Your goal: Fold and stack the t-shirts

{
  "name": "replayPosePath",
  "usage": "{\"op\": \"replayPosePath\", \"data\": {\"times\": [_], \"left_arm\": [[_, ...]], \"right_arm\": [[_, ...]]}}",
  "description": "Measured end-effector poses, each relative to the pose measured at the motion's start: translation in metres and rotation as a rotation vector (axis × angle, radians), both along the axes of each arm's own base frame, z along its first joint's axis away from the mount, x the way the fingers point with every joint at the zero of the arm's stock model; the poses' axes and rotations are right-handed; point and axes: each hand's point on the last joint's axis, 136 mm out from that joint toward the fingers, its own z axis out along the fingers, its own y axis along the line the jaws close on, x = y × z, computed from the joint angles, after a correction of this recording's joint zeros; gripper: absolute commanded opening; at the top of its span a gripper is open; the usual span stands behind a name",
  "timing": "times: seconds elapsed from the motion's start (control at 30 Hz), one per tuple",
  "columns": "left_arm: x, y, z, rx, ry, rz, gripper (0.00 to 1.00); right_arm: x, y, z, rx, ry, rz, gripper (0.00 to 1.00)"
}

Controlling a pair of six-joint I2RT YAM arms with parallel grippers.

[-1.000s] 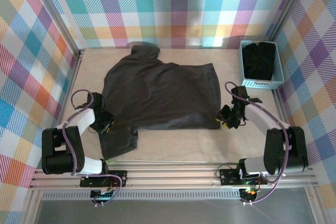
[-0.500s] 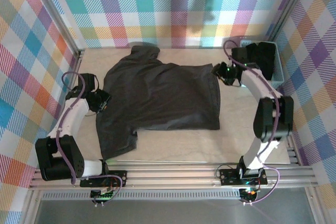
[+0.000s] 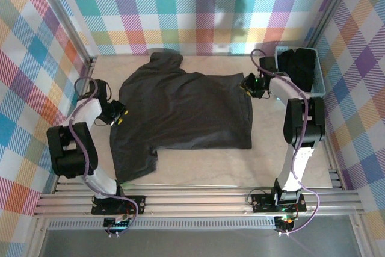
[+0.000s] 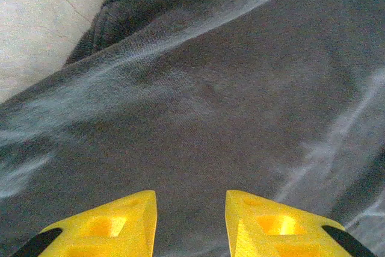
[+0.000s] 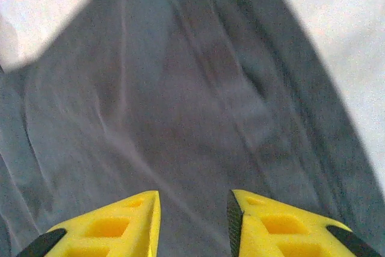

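A dark charcoal t-shirt (image 3: pixel 180 109) lies spread flat on the table, collar toward the left wall, one sleeve hanging toward the front left. My left gripper (image 3: pixel 118 116) sits at the shirt's left edge, open, its yellow fingers (image 4: pixel 120 221) just above the dark fabric (image 4: pixel 210 88). At the shirt's back right corner my right gripper (image 3: pixel 248 85) is open too, yellow fingers (image 5: pixel 283 227) over the cloth (image 5: pixel 180 100). More dark t-shirts (image 3: pixel 298 67) are piled in the basket.
A light blue mesh basket (image 3: pixel 319 91) stands at the back right against the plaid wall. Bare beige tabletop (image 3: pixel 210 164) runs along the front of the shirt. Plaid walls close in the left, back and right sides.
Both arms swung away from the shirt's front corners toward the back: the left gripper up the left edge, the right gripper to the back right corner. The shirt lies where it was.
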Motion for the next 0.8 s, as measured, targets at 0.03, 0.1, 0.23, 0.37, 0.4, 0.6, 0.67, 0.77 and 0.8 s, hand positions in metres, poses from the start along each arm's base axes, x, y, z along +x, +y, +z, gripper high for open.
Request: {"op": "replayPosePath", "data": {"times": [0.03, 0.1, 0.23, 0.37, 0.4, 0.6, 0.67, 0.77, 0.8], "left_arm": [[0.0, 0.0, -0.006, -0.003, 0.013, 0.0, 0.34], [-0.001, 0.0, -0.015, -0.006, 0.036, 0.002, 0.33], [-0.003, 0.001, -0.021, -0.004, 0.06, 0.007, 0.36], [-0.019, 0.007, -0.011, 0.049, 0.062, 0.03, 0.39], [-0.028, 0.008, -0.002, 0.066, 0.05, 0.037, 0.39], [-0.078, -0.006, 0.04, 0.11, -0.051, 0.054, 0.37], [-0.095, -0.021, 0.032, 0.1, -0.022, 0.02, 0.36], [-0.114, -0.037, 0.014, 0.091, 0.046, -0.025, 0.35], [-0.118, -0.039, 0.01, 0.09, 0.061, -0.031, 0.35]], "right_arm": [[-0.012, 0.006, -0.002, 0.002, 0.018, 0.01, 0.34], [-0.037, 0.016, -0.006, 0.005, 0.048, 0.028, 0.35], [-0.075, 0.023, -0.013, -0.011, 0.094, 0.058, 0.35], [-0.104, 0.012, -0.009, -0.056, 0.101, 0.038, 0.3], [-0.113, 0.007, -0.006, -0.067, 0.098, 0.021, 0.29], [-0.176, -0.018, -0.009, -0.094, 0.112, -0.081, 0.25], [-0.195, -0.025, -0.02, -0.109, 0.137, -0.089, 0.29], [-0.207, -0.028, -0.032, -0.131, 0.135, -0.056, 0.45], [-0.206, -0.03, -0.035, -0.138, 0.123, -0.043, 0.49]]}}
